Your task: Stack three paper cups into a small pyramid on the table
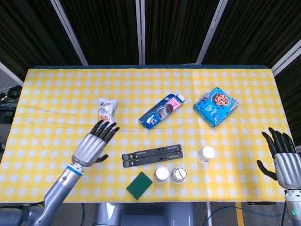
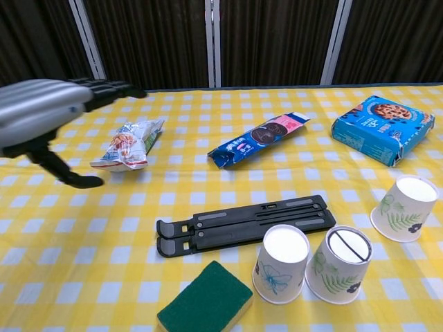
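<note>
Three upside-down paper cups (image 2: 331,265) stood right of the green sponge (image 2: 205,300), looking light, thin and crushable. Best gripped gently round the sidewall. Left hand (image 1: 95,143) and right hand (image 1: 281,156) hovered spread wide, holding nothing.

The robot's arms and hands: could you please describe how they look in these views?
Both are alike: the left hand and the right hand have a silver-grey metallic back and black fingers. The left arm is grey-blue, with a blue band and a white ring at the wrist. The right arm is barely in view, showing a small green mark near the bottom edge.
</note>
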`<action>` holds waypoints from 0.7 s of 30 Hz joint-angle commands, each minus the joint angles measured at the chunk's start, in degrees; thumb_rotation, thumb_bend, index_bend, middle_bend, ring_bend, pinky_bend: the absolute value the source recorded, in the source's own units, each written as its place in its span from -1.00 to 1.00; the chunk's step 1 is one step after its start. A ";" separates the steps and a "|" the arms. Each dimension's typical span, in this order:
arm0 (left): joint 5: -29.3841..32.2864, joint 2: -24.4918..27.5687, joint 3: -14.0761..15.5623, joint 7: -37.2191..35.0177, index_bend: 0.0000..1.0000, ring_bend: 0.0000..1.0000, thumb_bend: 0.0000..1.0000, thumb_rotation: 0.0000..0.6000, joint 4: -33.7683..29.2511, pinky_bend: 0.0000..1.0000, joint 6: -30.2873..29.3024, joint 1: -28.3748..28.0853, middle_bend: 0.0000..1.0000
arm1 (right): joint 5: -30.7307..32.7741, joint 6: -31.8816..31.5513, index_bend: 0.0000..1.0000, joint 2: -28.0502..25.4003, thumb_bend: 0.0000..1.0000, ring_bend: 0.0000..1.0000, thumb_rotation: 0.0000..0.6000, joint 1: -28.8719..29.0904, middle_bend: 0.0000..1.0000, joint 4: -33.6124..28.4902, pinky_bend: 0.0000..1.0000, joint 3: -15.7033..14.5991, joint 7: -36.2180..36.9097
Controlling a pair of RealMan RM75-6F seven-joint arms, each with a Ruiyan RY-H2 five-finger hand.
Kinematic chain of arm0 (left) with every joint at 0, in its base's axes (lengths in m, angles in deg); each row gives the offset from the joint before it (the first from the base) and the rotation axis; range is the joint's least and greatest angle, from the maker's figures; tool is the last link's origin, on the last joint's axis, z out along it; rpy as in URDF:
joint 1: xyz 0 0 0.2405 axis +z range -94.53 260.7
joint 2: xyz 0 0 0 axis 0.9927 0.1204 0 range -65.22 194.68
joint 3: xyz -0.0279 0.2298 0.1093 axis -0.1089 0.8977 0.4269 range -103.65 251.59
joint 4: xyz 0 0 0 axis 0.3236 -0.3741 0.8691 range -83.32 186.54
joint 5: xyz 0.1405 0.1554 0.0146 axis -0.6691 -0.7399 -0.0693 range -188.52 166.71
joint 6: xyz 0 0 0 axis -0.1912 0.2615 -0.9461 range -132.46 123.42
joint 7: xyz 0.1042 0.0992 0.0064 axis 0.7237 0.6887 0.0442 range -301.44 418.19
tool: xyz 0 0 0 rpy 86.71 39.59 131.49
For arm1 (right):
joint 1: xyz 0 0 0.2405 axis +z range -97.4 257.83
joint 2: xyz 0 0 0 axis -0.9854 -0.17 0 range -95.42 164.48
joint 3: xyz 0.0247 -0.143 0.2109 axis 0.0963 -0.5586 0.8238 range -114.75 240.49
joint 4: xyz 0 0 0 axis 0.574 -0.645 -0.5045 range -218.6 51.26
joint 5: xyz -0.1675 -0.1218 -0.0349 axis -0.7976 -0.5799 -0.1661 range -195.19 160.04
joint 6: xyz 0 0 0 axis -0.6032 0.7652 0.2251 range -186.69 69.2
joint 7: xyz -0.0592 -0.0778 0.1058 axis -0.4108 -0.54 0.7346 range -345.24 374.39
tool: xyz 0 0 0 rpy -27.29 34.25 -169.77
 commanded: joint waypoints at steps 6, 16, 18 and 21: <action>-5.78 7.49 7.85 -6.77 -1.00 -1.00 -0.61 1.00 5.02 -1.00 -12.32 12.40 -1.00 | -0.19 4.39 -0.74 1.71 -0.72 -1.00 1.00 2.08 -1.00 0.35 -1.00 -0.84 -2.53; -9.42 9.67 8.66 -11.74 -1.00 -1.00 -0.61 1.00 8.62 -1.00 -17.03 18.19 -1.00 | 2.35 17.13 -0.64 3.45 -0.72 -1.00 1.00 8.91 -1.00 -5.64 -1.00 -0.78 -12.43; -9.84 9.88 8.33 -12.28 -1.00 -1.00 -0.61 1.00 8.63 -1.00 -16.85 18.57 -1.00 | 4.55 21.06 -0.62 4.00 -0.72 -1.00 1.00 11.10 -1.00 -7.61 -1.00 -0.12 -15.10; -10.45 9.98 7.96 -12.62 -1.00 -1.00 -0.61 1.00 8.82 -1.00 -16.36 18.82 -1.00 | 7.50 24.64 -0.58 5.13 -0.71 -1.00 1.00 13.48 -1.00 -8.76 -1.00 0.98 -18.29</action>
